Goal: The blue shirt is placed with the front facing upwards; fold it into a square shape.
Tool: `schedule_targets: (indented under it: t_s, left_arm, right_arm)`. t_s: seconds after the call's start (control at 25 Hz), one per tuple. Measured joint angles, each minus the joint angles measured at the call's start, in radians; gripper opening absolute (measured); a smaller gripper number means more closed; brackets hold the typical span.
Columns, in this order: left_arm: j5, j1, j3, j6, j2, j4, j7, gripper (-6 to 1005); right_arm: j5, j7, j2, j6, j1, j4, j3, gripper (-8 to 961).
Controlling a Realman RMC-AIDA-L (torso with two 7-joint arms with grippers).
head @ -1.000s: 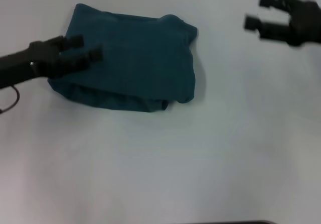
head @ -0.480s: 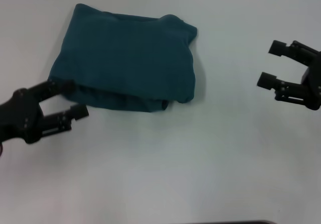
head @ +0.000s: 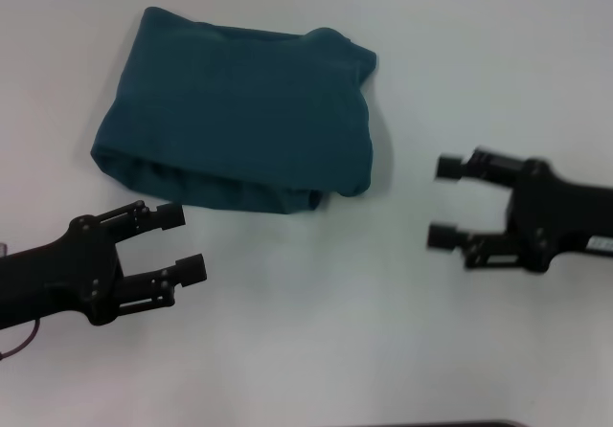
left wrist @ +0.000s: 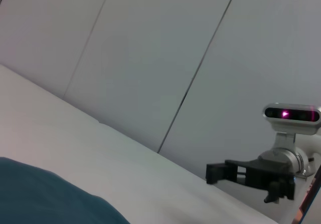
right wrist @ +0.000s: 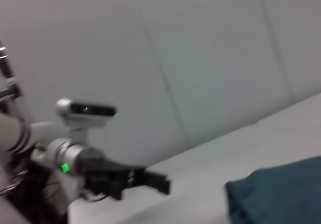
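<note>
Dark teal blue shirt (head: 239, 121), folded into a rough square, flat on the white table (head: 335, 331).

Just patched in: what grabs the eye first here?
The blue shirt, folded into a rough square, lies on the white table, toward its far left. Nearer the robot, the left gripper and right gripper flank it, both open and empty.
</note>
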Motion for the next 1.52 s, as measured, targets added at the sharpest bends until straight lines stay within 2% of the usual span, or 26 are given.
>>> schedule_targets:
  t_s: [0.32, 0.56, 1.52]
  left_arm:
    - [0.082, -0.012, 0.008, 0.001, 0.009, -0.020, -0.034, 824]
    - [0.111, -0.026, 0.011, 0.004, 0.017, -0.073, -0.081, 824]
    - [0.130, -0.036, 0.006, -0.003, 0.017, -0.075, -0.076, 823]
  right_arm:
    - [-0.102, 0.040, 0.000, 0.031, 0.060, 0.063, -0.103, 940]
    - [-0.121, 0.083, 0.000, 0.027, 0.072, 0.063, -0.112, 940]
    - [-0.123, 0.098, 0.000, 0.036, 0.082, 0.065, -0.131, 940]
